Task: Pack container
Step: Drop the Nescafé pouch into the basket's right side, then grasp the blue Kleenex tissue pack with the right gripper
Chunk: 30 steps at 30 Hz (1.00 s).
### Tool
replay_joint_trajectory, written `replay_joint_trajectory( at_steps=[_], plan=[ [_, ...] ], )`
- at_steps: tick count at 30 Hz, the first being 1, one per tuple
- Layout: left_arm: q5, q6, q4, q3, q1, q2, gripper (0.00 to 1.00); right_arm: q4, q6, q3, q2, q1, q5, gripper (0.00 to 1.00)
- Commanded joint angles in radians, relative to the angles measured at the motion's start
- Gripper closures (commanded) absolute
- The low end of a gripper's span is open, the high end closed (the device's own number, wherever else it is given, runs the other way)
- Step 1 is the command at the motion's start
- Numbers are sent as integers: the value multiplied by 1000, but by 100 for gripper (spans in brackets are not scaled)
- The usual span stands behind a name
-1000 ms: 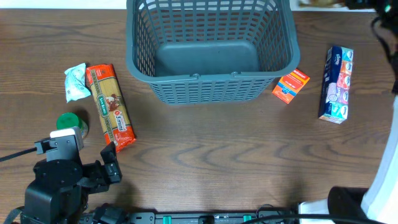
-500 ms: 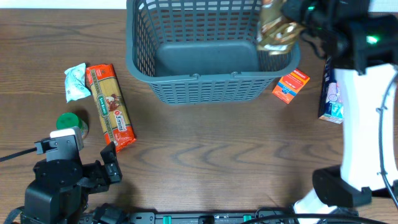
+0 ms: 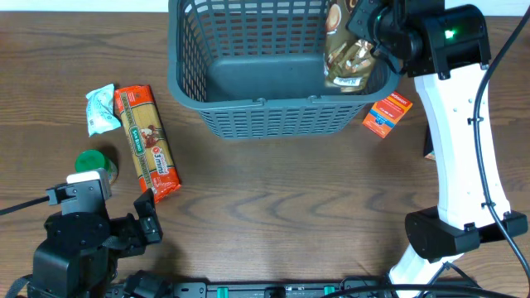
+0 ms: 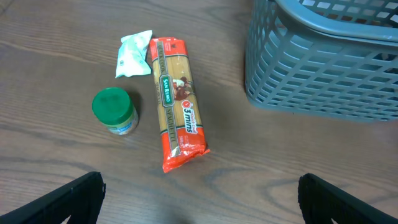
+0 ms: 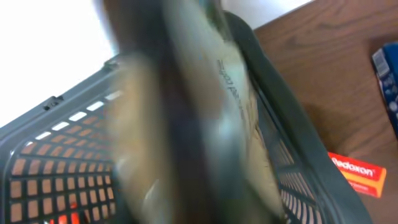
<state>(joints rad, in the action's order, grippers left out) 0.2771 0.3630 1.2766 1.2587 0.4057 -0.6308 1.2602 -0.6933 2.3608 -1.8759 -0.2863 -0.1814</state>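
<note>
The container, a dark grey slatted basket [image 3: 273,121], stands at the table's far middle; it also shows in the left wrist view [image 4: 311,68] and the right wrist view [image 5: 56,168]. My right gripper [image 3: 364,30] is opening around a brown and gold bag [image 3: 346,55] over the basket's right end, just inside the rim. The bag fills the right wrist view as a blur [image 5: 186,124], hiding the fingers. My left gripper [image 4: 199,205] is open and empty above the table at the near left.
A red pasta pack [image 3: 146,155] [image 4: 176,102], a green-lidded jar [image 3: 95,163] [image 4: 114,111] and a white pouch [image 3: 100,108] [image 4: 132,53] lie left of the basket. An orange box [image 3: 387,113] [image 5: 354,174] lies right of it. A blue pack's edge [image 5: 388,81] is beyond.
My right arm has swung in from the right with the bag. The bag has moved left and down over the basket's right end. The left arm has not moved.
</note>
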Motion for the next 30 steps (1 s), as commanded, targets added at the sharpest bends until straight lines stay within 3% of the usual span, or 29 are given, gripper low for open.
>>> replay_joint_trajectory(
  at_steps=[1,4,9,16,22,30],
  plan=[
    [20,2,3,8,-5,-2,1,-13,71,31,37,-5,11,1],
    [20,2,3,8,-5,-2,1,-6,196,58,59,5,5,1],
    [20,2,3,8,-5,-2,2,18,261,106,126,90,-18,1],
    [20,2,3,8,-5,-2,1,108,317,105,180,373,-39,1],
    [20,2,3,8,-5,-2,1,150,346,61,102,600,10,1],
    [20,2,3,8,-5,-2,2,142,396,1,-113,694,43,1]
  ],
)
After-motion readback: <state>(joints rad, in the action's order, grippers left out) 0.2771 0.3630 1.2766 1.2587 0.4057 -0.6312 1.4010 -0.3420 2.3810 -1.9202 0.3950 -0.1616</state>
